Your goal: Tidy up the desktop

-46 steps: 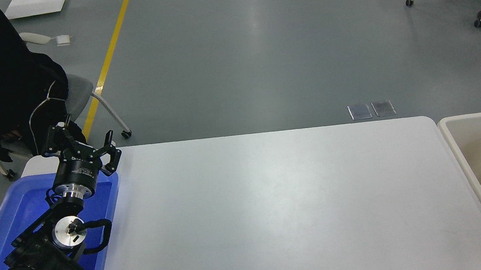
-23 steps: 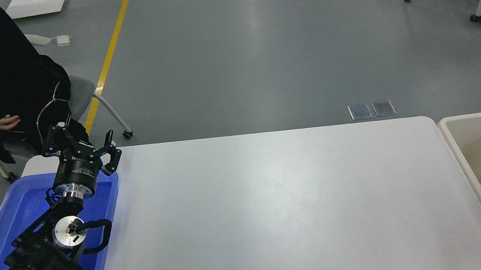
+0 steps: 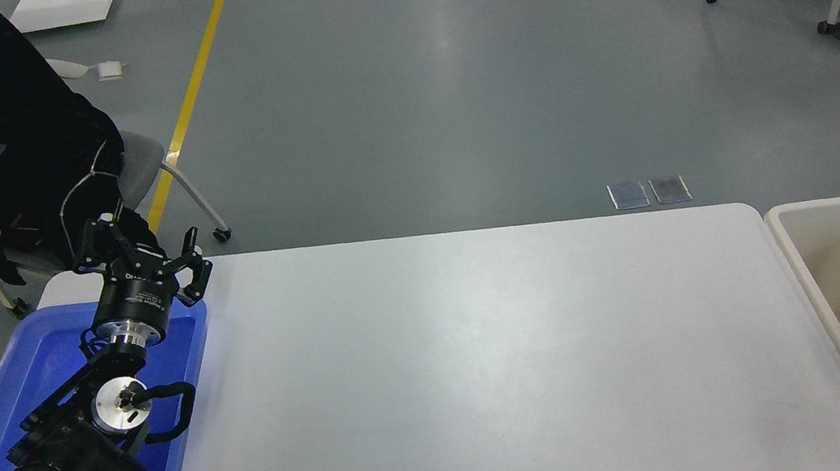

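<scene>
The desktop point(image 3: 489, 374), a white surface with its long axis running left to right, stretches to the right of the left gripper point(image 3: 143, 250), the only arm in view. That gripper hangs spread wide and empty above the blue tray's point(image 3: 27, 364) far end.

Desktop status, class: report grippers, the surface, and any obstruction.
Left gripper jaws open, empty, over the blue tray. Right gripper out of view. Desktop shows no loose items. Beige bin at right edge; nothing blocking.
</scene>
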You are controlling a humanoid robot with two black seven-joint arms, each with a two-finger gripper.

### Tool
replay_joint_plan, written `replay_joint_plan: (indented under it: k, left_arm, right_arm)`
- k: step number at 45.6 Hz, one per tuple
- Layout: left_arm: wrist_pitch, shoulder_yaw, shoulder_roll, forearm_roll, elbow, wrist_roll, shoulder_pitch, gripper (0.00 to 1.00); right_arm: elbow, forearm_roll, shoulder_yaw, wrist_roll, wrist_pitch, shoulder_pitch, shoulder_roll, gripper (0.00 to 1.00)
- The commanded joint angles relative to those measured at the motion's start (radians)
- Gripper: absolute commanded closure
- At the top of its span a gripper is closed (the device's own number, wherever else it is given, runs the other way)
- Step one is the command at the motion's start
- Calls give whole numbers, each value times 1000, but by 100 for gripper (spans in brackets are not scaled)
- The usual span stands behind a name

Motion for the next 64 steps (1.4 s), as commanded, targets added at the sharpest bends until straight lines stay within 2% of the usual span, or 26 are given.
replay_joint_plan:
  k: [1,6,12,18,27,30,33,35,40,45,64]
  left_arm:
    - [0,0,0,0,0,2,1,0]
    - [0,0,0,0,0,2,-1,0]
    - [0,0,0,0,0,0,1,0]
    - [0,0,0,0,0,0,1,0]
    - [0,0,0,0,0,0,1,0]
    - [0,1,0,0,0,0,1,0]
    - [0,0,0,0,0,0,1,0]
    - [0,0,0,0,0,0,1,0]
    - [0,0,0,0,0,2,-1,0]
    - [0,0,0,0,0,0,-1,0]
    - [0,0,0,0,0,0,1,0]
  right_arm:
    - [9,-1,21,1,10,48,-15,0]
    - [60,7,119,7,86,59,-70,0]
    - [259,5,360,28,122,51,-157,0]
    - [462,-20,618,117,174,-19,-203,0]
    - [623,-164,842,191,208,-125,-162,0]
    - [669,-197,912,240,209,-177,-132,0]
    - [738,-254,980,309,214,-237,-96,0]
    - [773,-297,1023,335,211,-271,-69,0]
    - [799,-460,1087,341,203,-328,59,0]
    - [799,-517,1089,343,206,-352,114,0]
    - [792,-558,1045,340,203,-285,126,0]
